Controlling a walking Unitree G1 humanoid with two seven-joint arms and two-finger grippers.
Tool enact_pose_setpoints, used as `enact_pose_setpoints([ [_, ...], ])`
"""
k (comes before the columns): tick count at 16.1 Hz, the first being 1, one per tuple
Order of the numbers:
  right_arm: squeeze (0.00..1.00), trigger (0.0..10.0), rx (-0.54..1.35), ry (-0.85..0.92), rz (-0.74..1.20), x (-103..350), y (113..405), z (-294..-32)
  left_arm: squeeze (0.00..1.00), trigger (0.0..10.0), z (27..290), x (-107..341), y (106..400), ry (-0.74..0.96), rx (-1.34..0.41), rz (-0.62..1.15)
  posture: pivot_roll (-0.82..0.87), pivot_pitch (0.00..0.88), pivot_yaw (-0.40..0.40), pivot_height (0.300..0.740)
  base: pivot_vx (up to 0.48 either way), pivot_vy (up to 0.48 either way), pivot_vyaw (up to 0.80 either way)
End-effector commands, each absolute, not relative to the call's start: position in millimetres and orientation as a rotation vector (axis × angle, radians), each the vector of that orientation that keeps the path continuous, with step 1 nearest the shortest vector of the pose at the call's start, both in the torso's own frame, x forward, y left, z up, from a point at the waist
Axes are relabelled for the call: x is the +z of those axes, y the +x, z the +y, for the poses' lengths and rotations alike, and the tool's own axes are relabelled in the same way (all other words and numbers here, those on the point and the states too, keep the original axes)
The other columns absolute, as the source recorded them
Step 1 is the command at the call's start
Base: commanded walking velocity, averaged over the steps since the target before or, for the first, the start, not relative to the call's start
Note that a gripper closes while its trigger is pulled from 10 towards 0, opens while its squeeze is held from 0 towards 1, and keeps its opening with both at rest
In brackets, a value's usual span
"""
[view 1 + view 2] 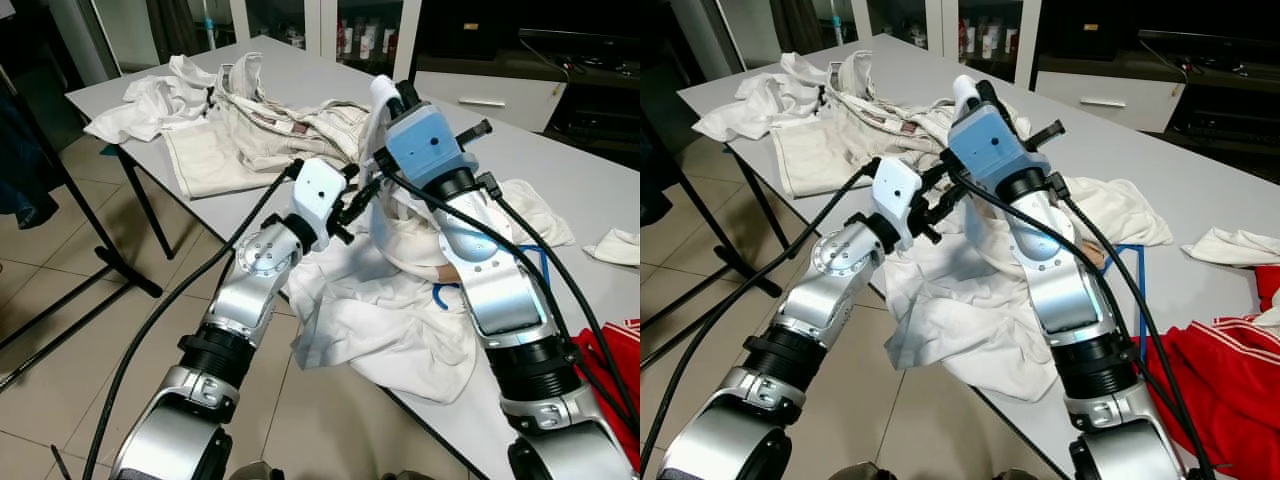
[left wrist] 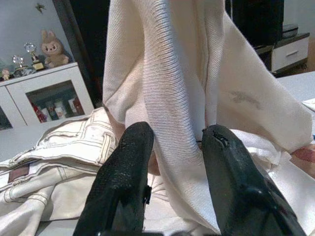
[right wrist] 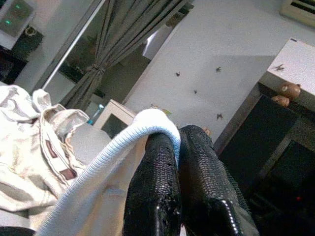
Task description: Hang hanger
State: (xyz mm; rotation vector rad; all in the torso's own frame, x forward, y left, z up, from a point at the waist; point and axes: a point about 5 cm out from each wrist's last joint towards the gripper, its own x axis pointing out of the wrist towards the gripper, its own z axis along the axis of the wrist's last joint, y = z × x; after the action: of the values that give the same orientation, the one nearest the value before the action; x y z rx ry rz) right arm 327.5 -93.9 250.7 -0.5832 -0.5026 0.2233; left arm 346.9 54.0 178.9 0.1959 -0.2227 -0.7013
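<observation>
A white garment [image 1: 380, 310] lies heaped at the near edge of the grey table [image 1: 560, 160], and one part of it is pulled up above the heap. My right gripper [image 3: 176, 137] is shut on its ribbed white edge, holding it high [image 1: 385, 95]. My left gripper [image 2: 178, 147] is open just left of the raised cloth, its two fingers [image 2: 133, 157] straddling a hanging fold. A blue hanger [image 1: 441, 296] pokes out from under the garment, mostly covered by cloth and by my right arm.
Beige trousers and other pale clothes [image 1: 250, 130] are piled at the table's far left. A red garment [image 1: 1220, 380] lies at the near right and a small white cloth [image 1: 615, 245] at the far right. A black rack's legs [image 1: 110, 250] stand on the tiled floor at left.
</observation>
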Motion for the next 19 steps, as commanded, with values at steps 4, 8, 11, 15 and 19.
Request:
enact_pose_setpoints([
  [4,0.0,0.0,0.262,-0.549,-0.536,259,320,-86,0.0,10.0,56,183,351,0.221,-0.686,-0.222,0.0,0.0,0.034,0.723,0.0,0.0,0.0],
  [8,0.0,0.0,0.268,-0.529,-0.484,246,317,-93,0.0,10.0,58,182,351,0.225,-0.682,-0.223,0.0,0.0,0.034,0.723,0.0,0.0,0.0],
  [11,0.0,8.0,0.251,-0.528,-0.463,242,316,-98,0.0,6.2,58,181,350,0.224,-0.698,-0.221,0.0,0.0,0.035,0.723,0.0,0.0,0.0],
  [15,0.0,10.0,0.2,-0.492,-0.431,242,318,-110,0.0,0.0,54,182,347,0.217,-0.725,-0.232,0.0,0.0,0.033,0.723,0.0,0.0,0.0],
  [19,0.0,10.0,0.191,-0.451,-0.39,237,318,-118,0.0,0.0,55,181,348,0.218,-0.713,-0.227,0.0,0.0,0.024,0.723,0.0,0.0,0.0],
])
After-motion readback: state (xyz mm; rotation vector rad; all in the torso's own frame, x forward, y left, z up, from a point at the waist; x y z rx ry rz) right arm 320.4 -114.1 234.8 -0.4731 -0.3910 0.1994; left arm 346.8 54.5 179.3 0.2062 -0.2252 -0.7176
